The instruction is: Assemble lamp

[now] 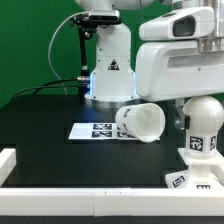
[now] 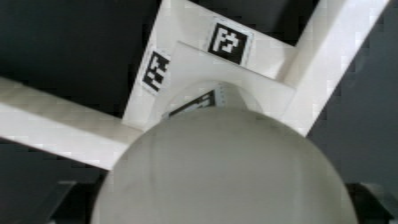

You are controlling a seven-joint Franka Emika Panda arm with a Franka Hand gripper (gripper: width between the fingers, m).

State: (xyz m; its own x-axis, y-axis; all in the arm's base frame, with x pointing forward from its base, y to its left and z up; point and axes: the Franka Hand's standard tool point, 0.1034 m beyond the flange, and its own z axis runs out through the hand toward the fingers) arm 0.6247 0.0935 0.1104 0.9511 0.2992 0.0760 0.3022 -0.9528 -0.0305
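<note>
The round white bulb [image 1: 204, 118] stands upright at the exterior view's right, its tagged neck pointing down over the blocky base [image 1: 192, 180]. I cannot tell whether the neck touches the base. My gripper [image 1: 200, 100] comes down from above and is shut on the bulb. In the wrist view the bulb [image 2: 222, 165] fills the space between my dark fingers [image 2: 68, 202], and the tagged base [image 2: 217, 48] shows beyond it. The truncated-cone shade [image 1: 140, 122] lies on its side on the black table, in the middle.
The marker board [image 1: 93, 131] lies flat just to the exterior view's left of the shade. The arm's white pedestal [image 1: 110, 75] stands at the back. A white rail [image 1: 60, 190] borders the table's front and left edges.
</note>
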